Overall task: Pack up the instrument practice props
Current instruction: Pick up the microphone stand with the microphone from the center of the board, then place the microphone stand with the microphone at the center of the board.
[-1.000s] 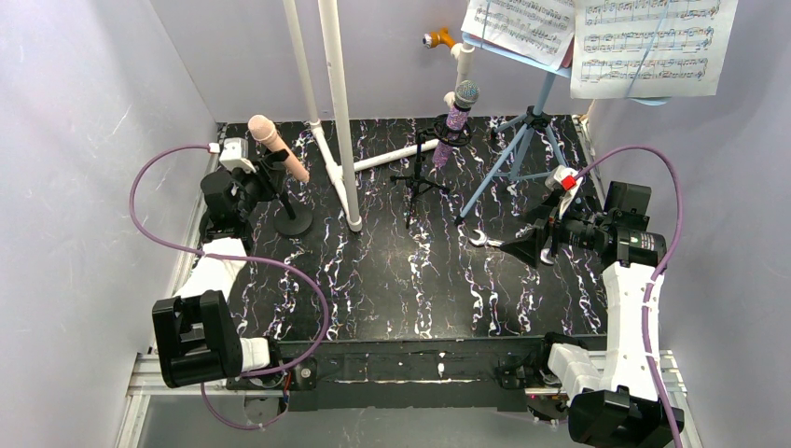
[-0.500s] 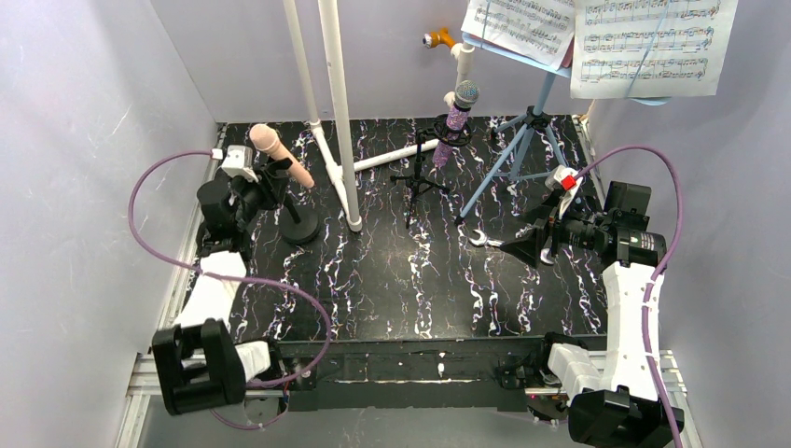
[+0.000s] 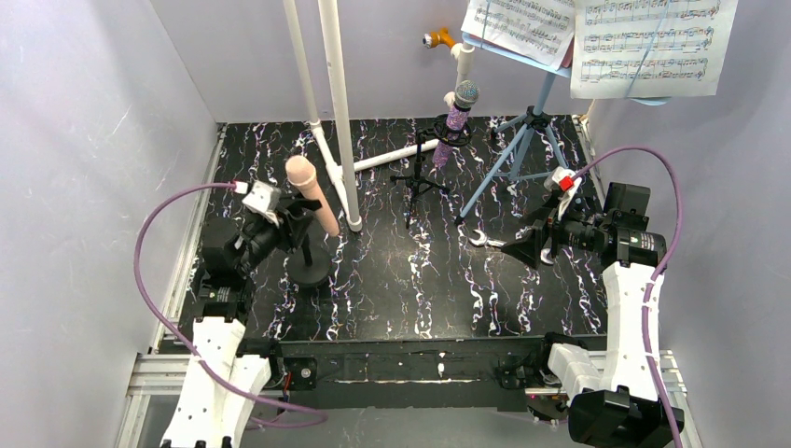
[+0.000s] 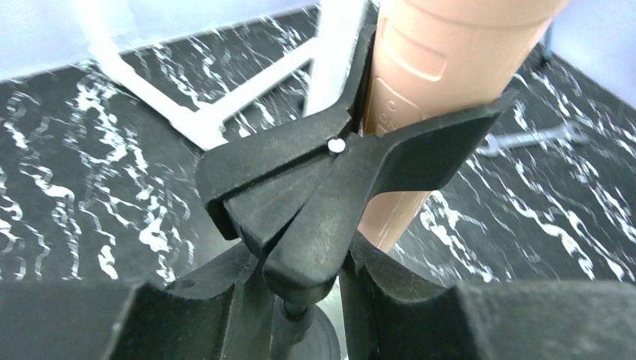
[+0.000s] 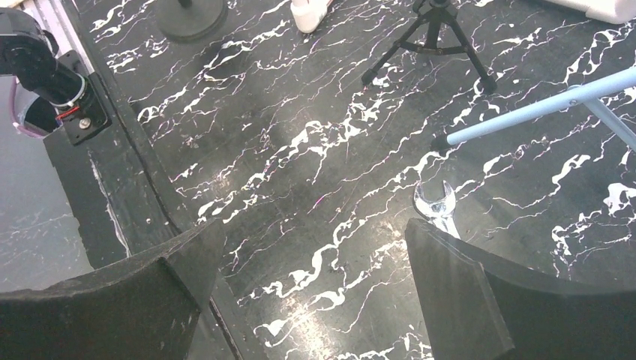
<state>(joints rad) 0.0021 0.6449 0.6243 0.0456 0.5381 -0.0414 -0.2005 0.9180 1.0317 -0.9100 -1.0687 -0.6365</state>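
The peach microphone sits tilted in the clip of the black round-base holder, left of the table's middle. My left gripper is shut on the holder's stem just under the clip. In the left wrist view the peach microphone rises from the clip, with my left gripper around the stem. The purple glitter microphone stands in the black tripod. The light-blue music rack holds sheet-music pages. My right gripper is open and empty over the table.
White plastic pipes stand just right of the peach microphone. A silver wrench lies by my right gripper's fingertips and also shows in the right wrist view. The black tripod and a blue rack leg are beyond it.
My left gripper has carried the round-base holder and peach microphone from the far left toward the near middle of the table. The right arm has not moved.
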